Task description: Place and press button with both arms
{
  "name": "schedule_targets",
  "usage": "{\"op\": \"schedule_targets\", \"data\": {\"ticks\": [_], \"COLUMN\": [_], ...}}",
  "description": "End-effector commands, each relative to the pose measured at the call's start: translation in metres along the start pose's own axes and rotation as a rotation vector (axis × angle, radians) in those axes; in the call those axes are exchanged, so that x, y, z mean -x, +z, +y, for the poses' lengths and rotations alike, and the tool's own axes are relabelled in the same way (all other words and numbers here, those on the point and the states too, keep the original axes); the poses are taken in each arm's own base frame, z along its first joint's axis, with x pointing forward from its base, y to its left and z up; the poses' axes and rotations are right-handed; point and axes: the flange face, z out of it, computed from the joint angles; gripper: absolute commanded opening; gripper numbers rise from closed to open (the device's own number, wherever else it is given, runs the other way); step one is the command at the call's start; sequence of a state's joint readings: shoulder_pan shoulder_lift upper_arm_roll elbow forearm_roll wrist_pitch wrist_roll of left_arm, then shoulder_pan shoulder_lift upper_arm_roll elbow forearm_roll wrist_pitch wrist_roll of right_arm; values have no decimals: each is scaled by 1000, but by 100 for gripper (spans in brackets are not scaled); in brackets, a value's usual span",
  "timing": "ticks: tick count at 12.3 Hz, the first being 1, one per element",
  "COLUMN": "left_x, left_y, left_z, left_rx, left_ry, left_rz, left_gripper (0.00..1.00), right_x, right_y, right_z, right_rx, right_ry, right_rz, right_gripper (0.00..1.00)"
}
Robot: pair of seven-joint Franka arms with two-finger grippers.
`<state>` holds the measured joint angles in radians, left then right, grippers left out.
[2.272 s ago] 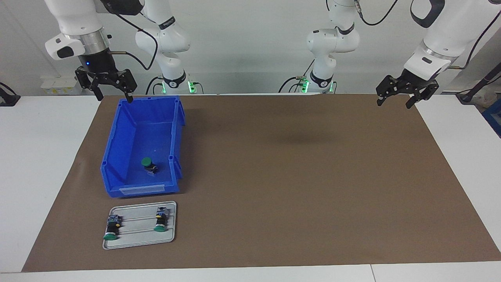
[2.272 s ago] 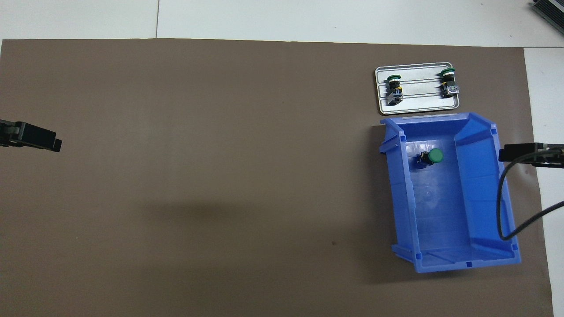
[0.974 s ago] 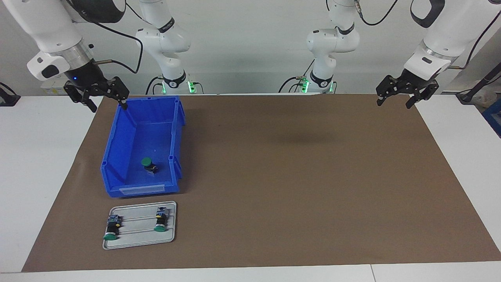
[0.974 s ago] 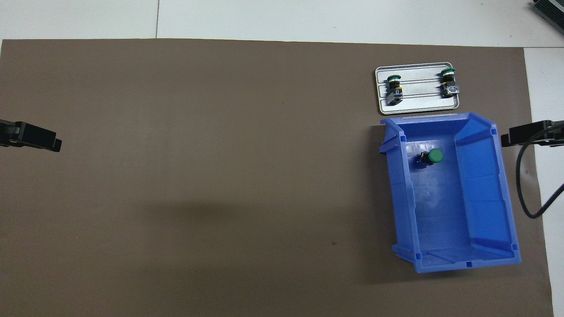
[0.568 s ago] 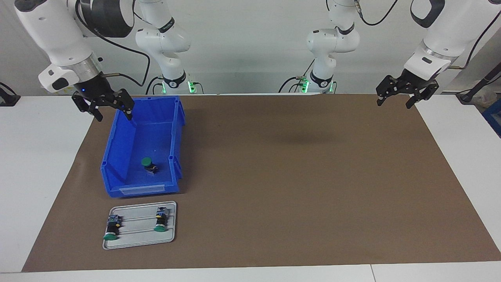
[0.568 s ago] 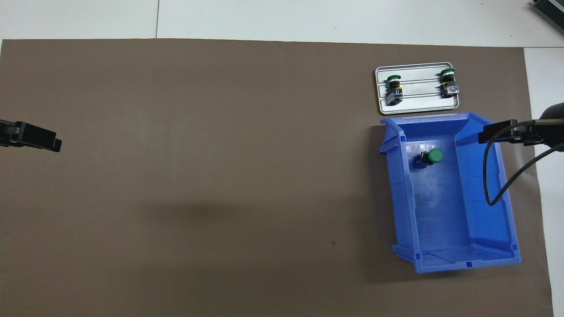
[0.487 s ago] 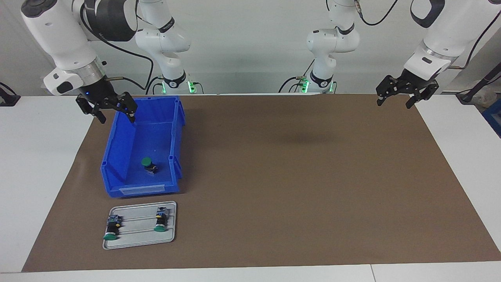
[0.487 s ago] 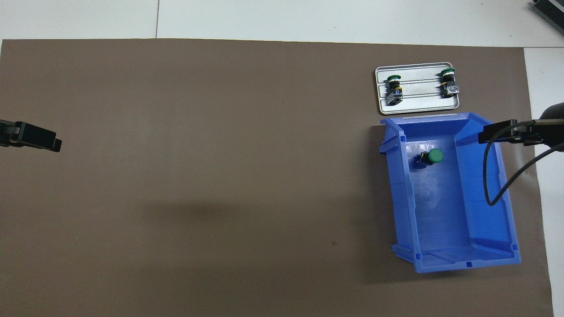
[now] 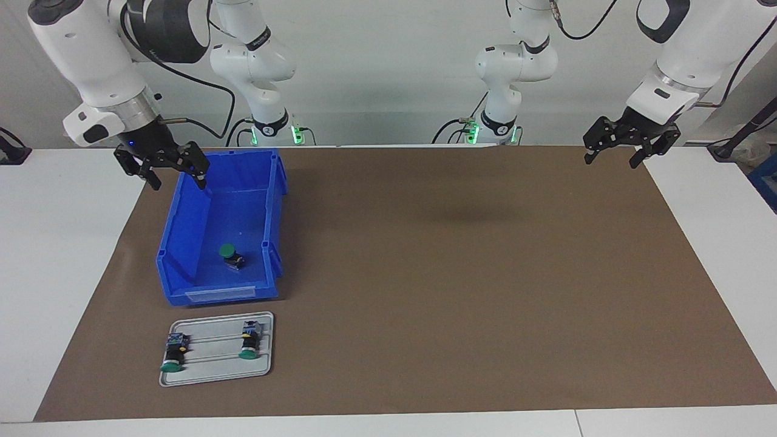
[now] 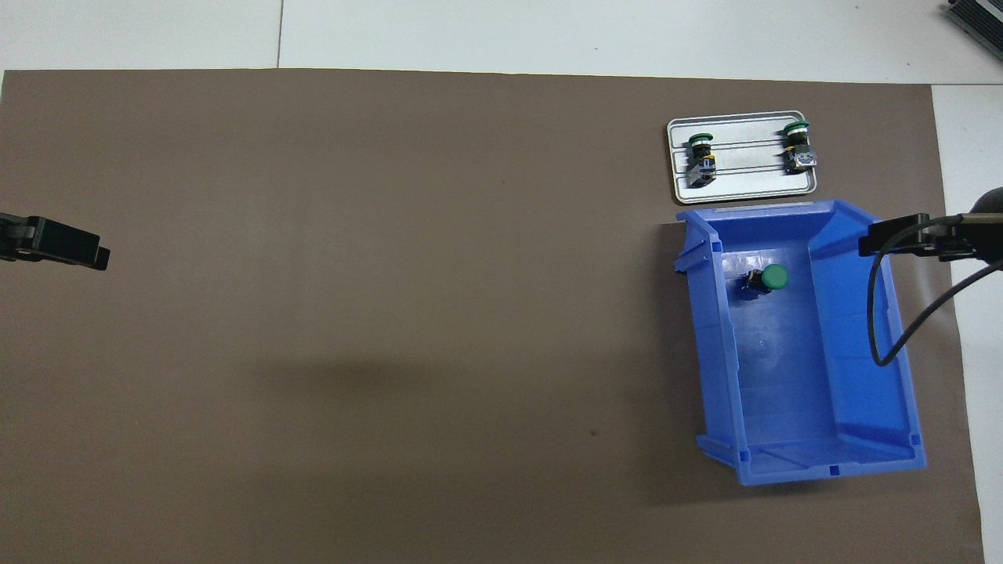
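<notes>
Right gripper (image 9: 162,172) edged back, fingers spread, over bin (image 9: 182,233) rim; button (image 9: 230,255) below; only facing view shows left gripper (image 9: 615,155) spread.

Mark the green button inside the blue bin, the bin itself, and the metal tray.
green button (image 9: 227,250), facing view, on its round cap
blue bin (image 9: 220,294), facing view, on its low end wall
metal tray (image 10: 744,182), overhead view, on bare plate between the two switches

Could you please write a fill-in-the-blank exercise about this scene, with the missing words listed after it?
1. The button lies inside the blue ____.
2. The tray holds ____ other buttons.
3. The tray lies ____ from the robots than the bin.
4. The right end effector hangs open over the bin's rim; the ____ end effector waits.

Missing words: bin; two; farther; left
</notes>
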<state>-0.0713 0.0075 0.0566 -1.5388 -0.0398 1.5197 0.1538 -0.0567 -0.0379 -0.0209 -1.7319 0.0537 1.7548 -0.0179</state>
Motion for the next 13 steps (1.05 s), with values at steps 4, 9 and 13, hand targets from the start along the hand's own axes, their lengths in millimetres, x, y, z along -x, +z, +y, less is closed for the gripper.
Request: {"op": "schedule_targets", "data": {"ticks": [4, 9, 13], "left_x": [9, 9, 9], "left_y": [-1, -1, -1], "left_z": [-2, -2, -2], "left_rx": [11, 11, 11], "left_ry": [-2, -2, -2], "left_rz": [-2, -2, -2], "left_gripper": [100, 100, 100], "right_x": [2, 5, 6], "right_y": [7, 4, 2], "right_z": [3, 17, 11], "right_rx": [18, 16, 14], "right_ry": [6, 29, 21], "right_rz": [-6, -33, -43], "right_gripper": [99, 99, 99]}}
